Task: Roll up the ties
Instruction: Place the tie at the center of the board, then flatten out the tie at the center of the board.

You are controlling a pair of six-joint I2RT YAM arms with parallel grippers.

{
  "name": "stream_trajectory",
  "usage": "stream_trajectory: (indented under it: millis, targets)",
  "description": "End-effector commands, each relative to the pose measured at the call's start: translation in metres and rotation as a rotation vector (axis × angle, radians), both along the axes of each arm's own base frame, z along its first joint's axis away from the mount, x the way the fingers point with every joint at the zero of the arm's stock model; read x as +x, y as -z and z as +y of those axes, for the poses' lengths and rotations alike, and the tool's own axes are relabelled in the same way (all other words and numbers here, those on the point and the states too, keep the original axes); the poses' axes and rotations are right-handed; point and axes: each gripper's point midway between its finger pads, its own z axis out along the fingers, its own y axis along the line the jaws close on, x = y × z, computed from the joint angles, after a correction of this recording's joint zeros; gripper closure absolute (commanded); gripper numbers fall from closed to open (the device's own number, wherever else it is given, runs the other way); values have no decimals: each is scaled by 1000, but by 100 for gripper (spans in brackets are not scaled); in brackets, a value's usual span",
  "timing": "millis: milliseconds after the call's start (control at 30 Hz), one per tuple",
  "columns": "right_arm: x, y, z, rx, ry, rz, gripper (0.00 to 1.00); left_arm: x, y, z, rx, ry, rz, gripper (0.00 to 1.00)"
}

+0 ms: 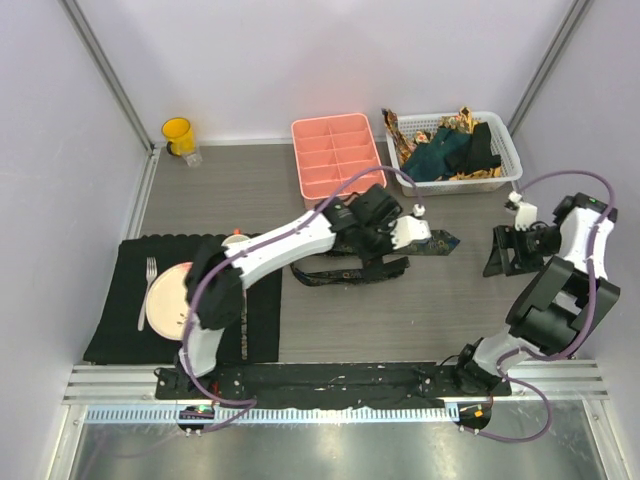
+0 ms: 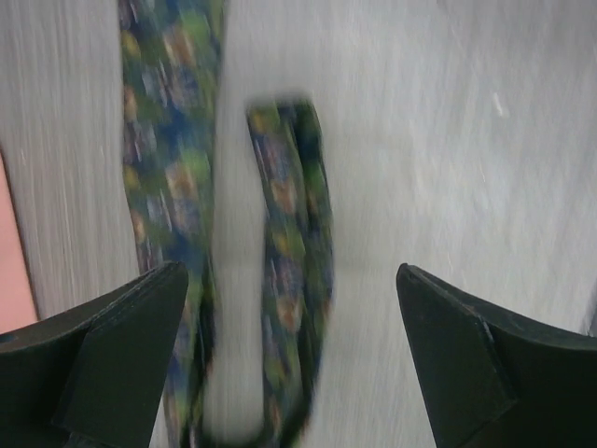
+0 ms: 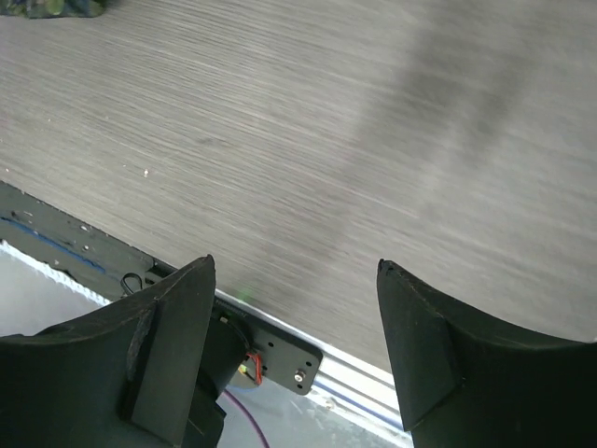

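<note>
Left gripper [image 1: 388, 256] is over the table's middle, right above the dark patterned tie [image 1: 320, 275]. Jaws are wide open with nothing in them. The tie lies doubled on the table, long axis roughly left-right, pointed end toward the right edge. In the left wrist view the two strands [image 2: 168, 187] run lengthways through the gap between the fingers [image 2: 103, 364], with the fold at the bottom of that view. The jaw closing line therefore crosses the strands at about a right angle. That view is blurred, so I can't tell how high the jaws sit above the fabric. Right gripper [image 1: 500, 250] is near the right edge, just beyond the tie's pointed end. Its jaws are also spread and empty over bare table [image 3: 308, 140], with only a corner of the tie at the top left of its view. The left arm is the nearer one. My read: it drops onto the fold or one end to start the roll, and the right arm would have to come left to pin the pointed end. The remaining ties [image 1: 455, 150] are heaped in the white basket [image 1: 512, 165] at the far right corner.
</note>
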Motion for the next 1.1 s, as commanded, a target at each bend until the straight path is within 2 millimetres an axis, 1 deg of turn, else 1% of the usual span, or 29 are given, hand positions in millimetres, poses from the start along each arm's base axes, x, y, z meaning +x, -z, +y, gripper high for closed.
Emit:
stream_trajectory:
  millis: [0, 33, 67, 100, 167, 200, 267, 300, 400, 500, 533, 633, 667, 700, 733, 767, 800, 833, 867, 900, 933, 967, 1000, 1033, 1067]
  targets:
    - [-20, -9, -6, 92, 32, 52, 25, 41, -26, -77, -204, -104, -33, 0]
    - [-22, -8, -11, 99, 63, 58, 26, 44, -21, -84, -206, -116, -18, 0]
    - [-21, -7, -13, 114, 85, 63, 27, 47, 4, -92, -179, -119, 11, 0]
    - [-21, -7, -13, 128, 109, 70, 27, 51, -5, -102, -205, -117, 5, 0]
    - [-19, -9, -14, 148, 136, 71, 27, 54, 6, -109, -200, -115, 23, 0]
    - [-18, -10, -13, 157, 146, 75, 27, 55, 16, -113, -187, -109, 34, 0]
    - [-15, -11, -14, 163, 155, 76, 27, 54, 25, -115, -177, -102, 51, 0]
    - [-12, -11, -16, 164, 162, 76, 27, 54, 38, -115, -156, -101, 66, 0]
    - [-10, -16, -17, 172, 167, 80, 27, 51, 60, -111, -115, -111, 95, 0]
    - [-9, -17, -17, 173, 169, 78, 28, 49, 75, -108, -89, -124, 118, 2]
    - [-9, -17, -17, 173, 168, 75, 29, 48, 85, -107, -73, -128, 130, 3]
    - [-12, -15, -15, 175, 169, 84, 32, 45, 102, -102, -34, -132, 148, 11]
    - [-14, -13, -13, 177, 169, 87, 33, 43, 104, -100, -24, -129, 158, 23]
    - [-16, -13, -12, 175, 169, 86, 33, 36, 102, -101, -26, -85, 172, 32]
    - [-17, -13, -11, 168, 168, 82, 34, 32, 91, -100, -40, -57, 180, 48]
    - [-19, -14, -10, 158, 169, 69, 34, 23, 85, -97, -41, -24, 202, 55]
    - [-20, -15, -9, 155, 169, 60, 34, 15, 75, -97, -68, 12, 221, 61]
    - [-19, -17, -9, 149, 168, 46, 35, 8, 68, -95, -81, 55, 223, 70]
    - [-19, -19, -8, 137, 166, 25, 35, -2, 45, -87, -110, 87, 217, 74]
    - [-18, -21, -9, 126, 162, 7, 36, -8, 36, -83, -123, 109, 219, 79]
    - [-16, -23, -9, 118, 153, -10, 36, -20, 32, -74, -126, 159, 230, 90]
    - [-14, -25, -11, 91, 141, -45, 36, -29, 7, -62, -137, 185, 218, 93]
    - [-12, -26, -11, 75, 129, -64, 37, -36, -2, -54, -137, 210, 213, 97]
    - [-10, -27, -9, 61, 108, -80, 36, -47, 1, -33, -89, 238, 237, 100]
    - [-6, -29, -8, 30, 76, -115, 36, -56, -21, -20, -107, 277, 224, 100]
